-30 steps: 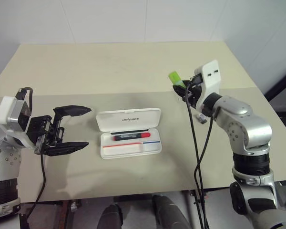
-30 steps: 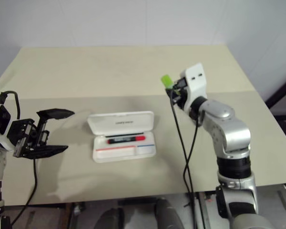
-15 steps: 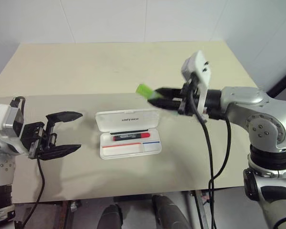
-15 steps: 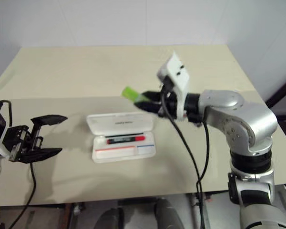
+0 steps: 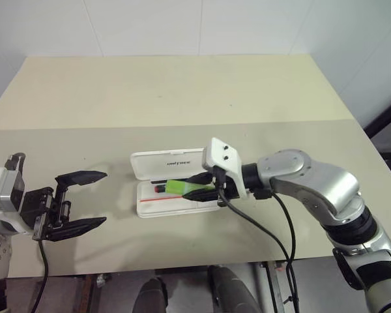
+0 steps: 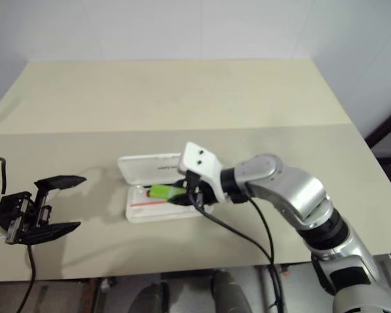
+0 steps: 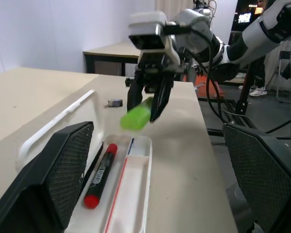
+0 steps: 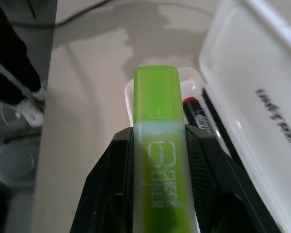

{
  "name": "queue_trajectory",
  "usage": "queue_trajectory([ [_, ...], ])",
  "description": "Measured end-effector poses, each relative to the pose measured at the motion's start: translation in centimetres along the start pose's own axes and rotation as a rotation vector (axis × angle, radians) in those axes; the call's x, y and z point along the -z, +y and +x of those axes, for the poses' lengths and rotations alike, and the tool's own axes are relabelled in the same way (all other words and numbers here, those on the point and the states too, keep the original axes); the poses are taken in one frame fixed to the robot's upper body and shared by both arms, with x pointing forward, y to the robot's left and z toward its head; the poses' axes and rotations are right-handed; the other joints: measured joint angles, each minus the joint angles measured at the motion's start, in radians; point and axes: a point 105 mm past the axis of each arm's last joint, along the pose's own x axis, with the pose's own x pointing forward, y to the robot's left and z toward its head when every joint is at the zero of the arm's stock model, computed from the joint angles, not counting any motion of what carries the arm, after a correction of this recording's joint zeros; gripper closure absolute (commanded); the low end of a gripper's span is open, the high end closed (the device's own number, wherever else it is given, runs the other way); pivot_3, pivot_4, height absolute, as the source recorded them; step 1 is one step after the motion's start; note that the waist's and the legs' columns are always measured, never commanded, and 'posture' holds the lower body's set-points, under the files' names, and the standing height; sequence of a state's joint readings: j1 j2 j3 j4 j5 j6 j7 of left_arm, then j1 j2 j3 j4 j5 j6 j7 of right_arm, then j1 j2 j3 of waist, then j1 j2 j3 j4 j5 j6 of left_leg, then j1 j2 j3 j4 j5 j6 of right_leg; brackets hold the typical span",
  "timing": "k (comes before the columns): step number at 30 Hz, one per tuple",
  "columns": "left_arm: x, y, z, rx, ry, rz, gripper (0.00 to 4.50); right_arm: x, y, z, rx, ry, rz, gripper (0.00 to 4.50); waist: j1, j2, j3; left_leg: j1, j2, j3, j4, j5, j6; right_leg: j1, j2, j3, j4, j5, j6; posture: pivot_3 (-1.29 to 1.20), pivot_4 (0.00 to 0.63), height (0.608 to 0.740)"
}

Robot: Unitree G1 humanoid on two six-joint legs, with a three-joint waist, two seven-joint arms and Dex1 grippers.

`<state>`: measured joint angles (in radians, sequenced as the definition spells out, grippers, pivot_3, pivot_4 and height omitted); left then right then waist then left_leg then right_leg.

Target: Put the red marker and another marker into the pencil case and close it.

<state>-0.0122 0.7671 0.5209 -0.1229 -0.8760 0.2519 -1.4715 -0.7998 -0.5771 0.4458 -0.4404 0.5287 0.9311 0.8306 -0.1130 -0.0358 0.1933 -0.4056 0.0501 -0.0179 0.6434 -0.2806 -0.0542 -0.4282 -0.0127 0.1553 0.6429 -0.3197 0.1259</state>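
Viewing the open pencil case, we find the red marker lying lengthwise inside. The right gripper clamps the green marker, cap leftward, above it. The left gripper stands wide open, empty.

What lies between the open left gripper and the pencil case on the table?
Only bare table separates the left gripper from the pencil case, as the left eye view shows.

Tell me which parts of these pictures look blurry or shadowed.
Left wrist view: the left gripper's pads are soft, the green marker slightly blurred. Right wrist view: marker sharp, the case lid softer. Left eye view: soft shadows on the table beside the case.
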Motion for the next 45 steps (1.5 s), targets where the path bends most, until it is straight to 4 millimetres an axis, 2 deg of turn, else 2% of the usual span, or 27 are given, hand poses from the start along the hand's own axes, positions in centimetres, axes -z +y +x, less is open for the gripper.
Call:
queue_trajectory([
  [4,-0.1,-0.5,-0.3,-0.011,0.007,0.001,0.0,0.3,-0.1,2.0,-0.009,0.013,-0.081,3.39,0.0,0.0,0.0,0.0,0.001,0.0,0.002,0.0,0.0,0.0,0.001,-0.001,0.003,0.0,-0.001,0.0,0.15,0.74],
  [10,-0.2,-1.0,-1.1,-0.037,0.01,-0.006,0.0,-0.5,0.0,4.7,-0.043,-0.012,-0.173,3.39,-0.001,0.0,0.0,0.001,0.0,0.0,0.004,0.001,-0.001,0.0,0.002,-0.001,0.005,0.0,-0.001,0.0,0.15,0.74],
  [20,-0.1,-1.2,-2.5,-0.077,0.034,-0.011,0.0,-0.7,-0.3,7.2,-0.087,-0.025,-0.223,3.39,-0.003,0.0,0.0,0.001,0.0,-0.001,0.003,0.001,-0.002,0.0,0.001,-0.002,0.006,-0.001,-0.001,0.0,0.15,0.74],
  [30,0.1,-1.2,-2.9,-0.092,0.054,-0.011,0.0,0.6,-1.5,7.9,-0.071,0.02,-0.242,3.39,-0.004,0.0,0.0,0.001,0.0,-0.002,0.004,0.001,-0.002,-0.001,0.002,-0.003,0.009,-0.001,-0.003,0.0,0.15,0.74],
  [45,0.0,-1.2,-2.9,-0.092,0.056,0.006,0.0,1.2,-1.2,8.4,-0.101,0.036,-0.234,3.39,-0.012,0.0,0.0,0.001,0.0,-0.002,0.004,0.002,-0.003,0.0,0.002,-0.003,0.01,-0.002,-0.003,0.0,0.15,0.74],
])
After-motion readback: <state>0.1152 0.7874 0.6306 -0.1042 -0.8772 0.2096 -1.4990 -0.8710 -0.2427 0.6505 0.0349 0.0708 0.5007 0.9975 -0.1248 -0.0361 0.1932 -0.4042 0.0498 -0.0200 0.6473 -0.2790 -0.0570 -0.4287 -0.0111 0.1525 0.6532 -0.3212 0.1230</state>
